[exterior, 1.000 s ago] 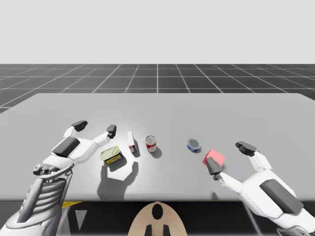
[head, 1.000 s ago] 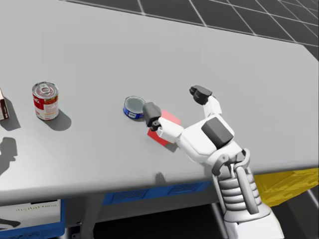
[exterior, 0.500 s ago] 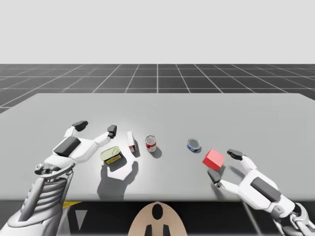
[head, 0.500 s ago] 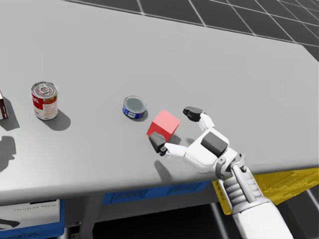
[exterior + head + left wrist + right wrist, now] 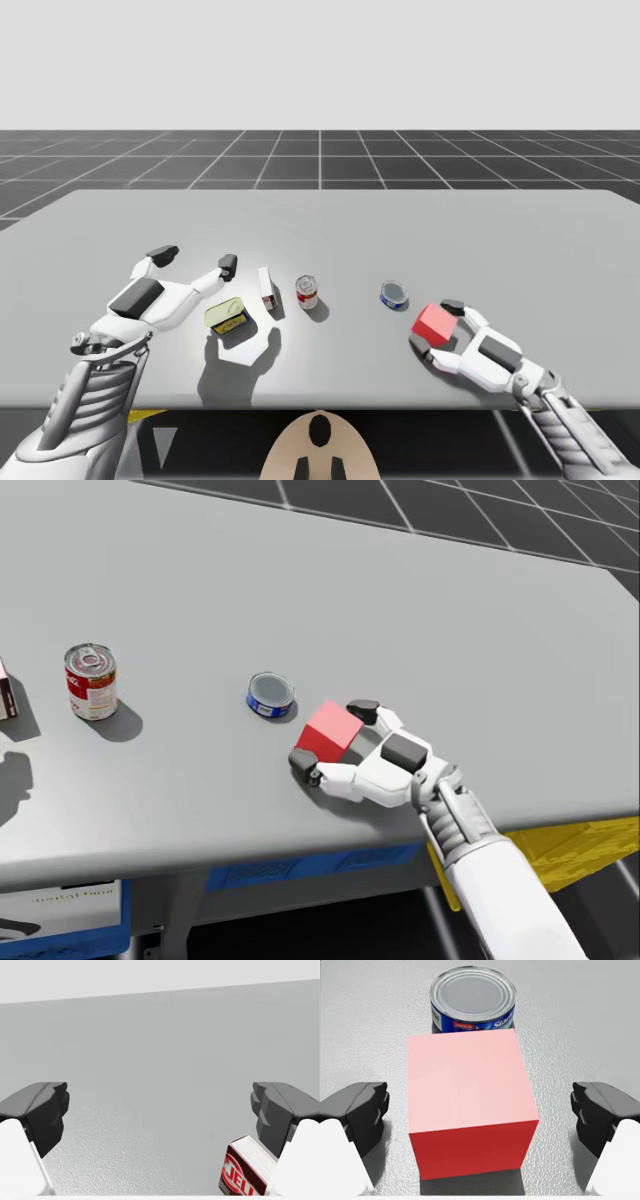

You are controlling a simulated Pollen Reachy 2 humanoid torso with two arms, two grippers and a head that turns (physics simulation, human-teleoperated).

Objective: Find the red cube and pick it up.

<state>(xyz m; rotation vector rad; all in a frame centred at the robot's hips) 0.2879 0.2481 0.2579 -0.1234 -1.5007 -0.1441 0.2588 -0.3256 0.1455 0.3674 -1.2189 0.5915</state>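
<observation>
Setting: plain grey table [image 5: 320, 220] with a dark gridded floor [image 5: 320, 155] behind it, pale blank backdrop above.
Red cube: the red cube [image 5: 470, 1100] sits flat on the table near the front edge, over on my right side. It's right between the fingers of my right gripper.
Right gripper: my right gripper [image 5: 435, 325] is down at table level and spread wide around the cube. In the right wrist view there's a visible gap of bare table between each dark fingertip [image 5: 360, 1110] and the cube's sides, so nothing's pinched.
Blue can: a short, flat blue can [image 5: 472, 997] stands upright just past the cube, straight ahead of the right gripper. Very close to the cube's far face, but I can't tell if they touch.
Left gripper: my left gripper [image 5: 195, 259] hangs over the table's left part, fingers spread apart with nothing between them.
Box: a small red-and-white box [image 5: 245, 1172] stands just by the left gripper's finger on the side towards the middle of the table.
Yellow tin: a low rectangular yellow tin [image 5: 227, 316] lies beneath my left hand, near the box.
Tall can: a red-and-white can [image 5: 307, 292] stands upright between the box and the blue can, well apart from the cube.
</observation>
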